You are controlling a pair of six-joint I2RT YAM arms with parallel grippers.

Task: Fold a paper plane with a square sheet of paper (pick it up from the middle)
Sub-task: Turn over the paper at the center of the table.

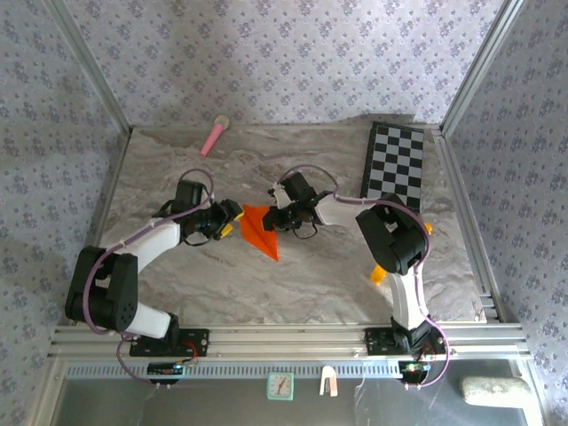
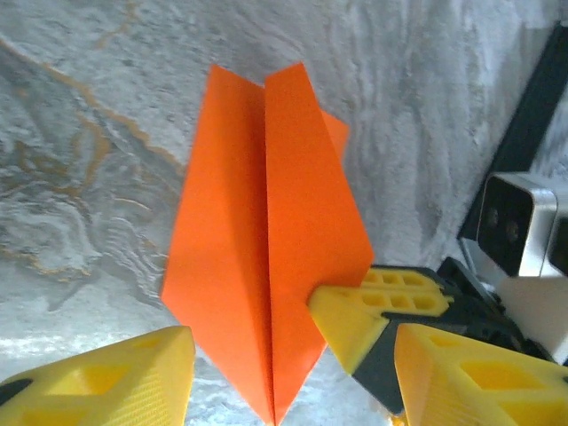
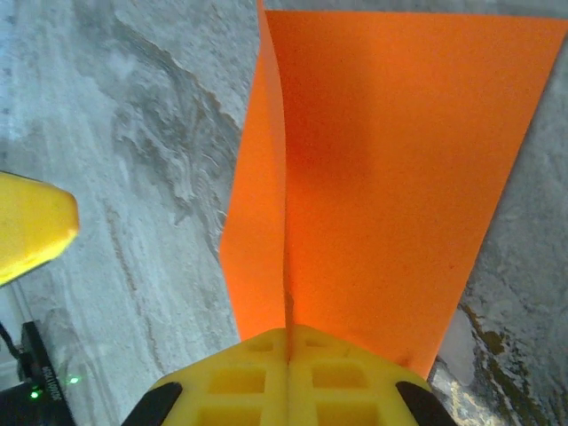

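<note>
At the middle of the worktop [image 1: 311,284], we see the orange plane [image 1: 258,230], its centre ridge pinched by the right claw [image 1: 282,218], whose yellow fingers [image 3: 240,382] are clenched tight together on the paper. The left claw [image 1: 232,217] sits just beside the plane, released. In its wrist view we find its own fingers [image 2: 106,382] spread well apart, with the plane's pointed end lying between them.
</note>
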